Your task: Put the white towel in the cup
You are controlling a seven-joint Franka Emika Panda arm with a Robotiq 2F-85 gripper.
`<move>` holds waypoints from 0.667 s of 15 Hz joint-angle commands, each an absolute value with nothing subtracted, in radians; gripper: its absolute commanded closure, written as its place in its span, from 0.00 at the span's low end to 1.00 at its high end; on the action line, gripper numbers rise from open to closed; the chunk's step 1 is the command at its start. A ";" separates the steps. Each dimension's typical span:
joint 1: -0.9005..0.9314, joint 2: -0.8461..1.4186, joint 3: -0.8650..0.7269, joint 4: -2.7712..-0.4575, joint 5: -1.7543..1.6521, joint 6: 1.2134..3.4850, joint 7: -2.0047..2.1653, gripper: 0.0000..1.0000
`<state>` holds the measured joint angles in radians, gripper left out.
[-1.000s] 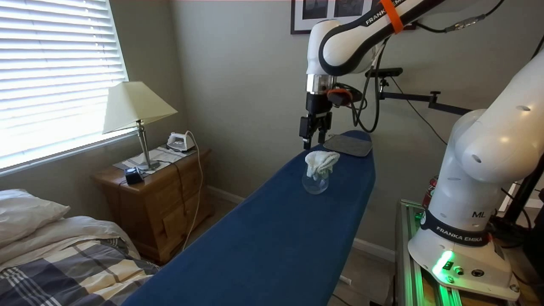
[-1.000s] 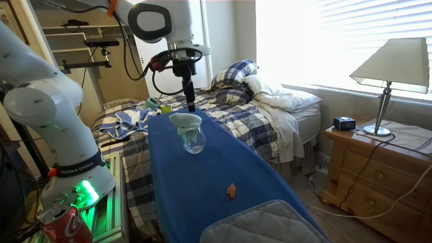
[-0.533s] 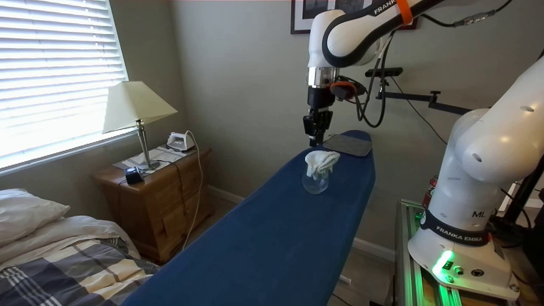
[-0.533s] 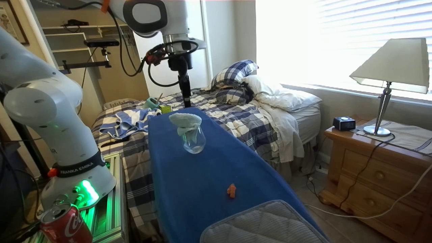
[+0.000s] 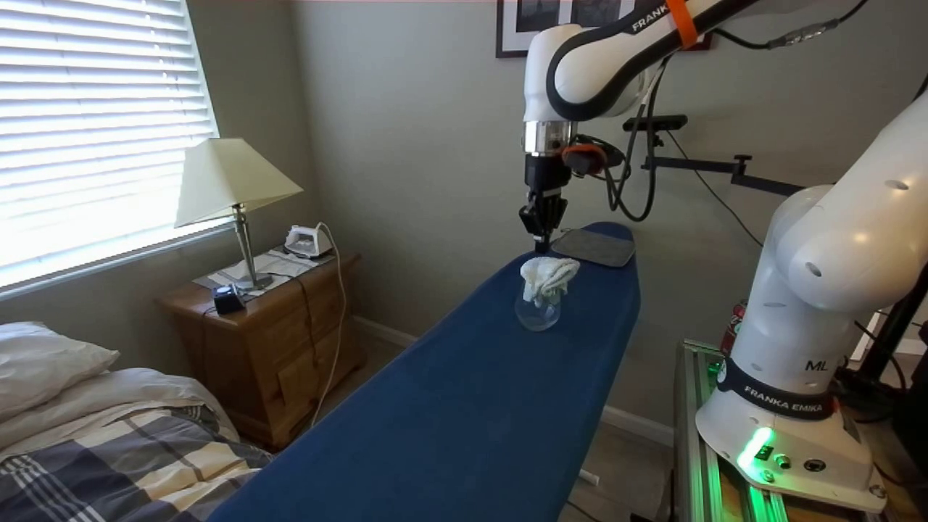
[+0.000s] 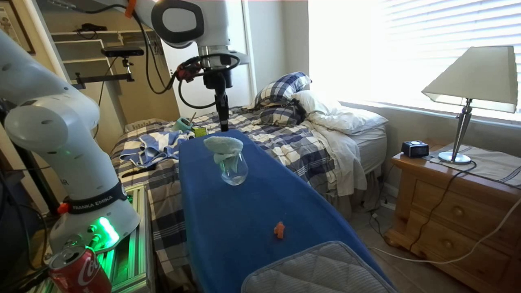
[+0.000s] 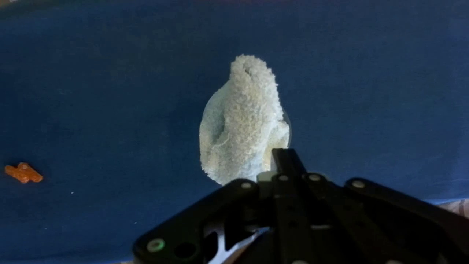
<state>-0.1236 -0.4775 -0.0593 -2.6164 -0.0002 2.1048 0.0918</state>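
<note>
Currently I have the fingers (image 7: 287,165) clenched together, and they hang just above the white towel (image 6: 224,145), apart from it. Below them, the towel's lower end sits inside the clear cup (image 6: 240,175) while its bulk puffs out over the top. Well off to one side of my fingers, a small orange piece (image 7: 23,172) lies on the blue table (image 5: 435,406).

i'm wearing a white shell (image 5: 855,268), an orange band (image 5: 683,23), black cables (image 5: 638,219) and a black "franka emika" collar (image 5: 776,394); my base light (image 5: 755,447) is glowing green, my black gripper (image 5: 541,246) showing pale screws (image 7: 358,184).
</note>
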 commanded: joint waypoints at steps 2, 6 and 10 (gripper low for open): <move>-0.138 -0.457 -0.050 -2.613 -0.030 2.083 0.130 1.00; -0.145 -0.440 -0.045 -2.613 -0.054 2.081 0.158 1.00; -0.157 -0.407 -0.046 -2.615 -0.095 2.089 0.195 1.00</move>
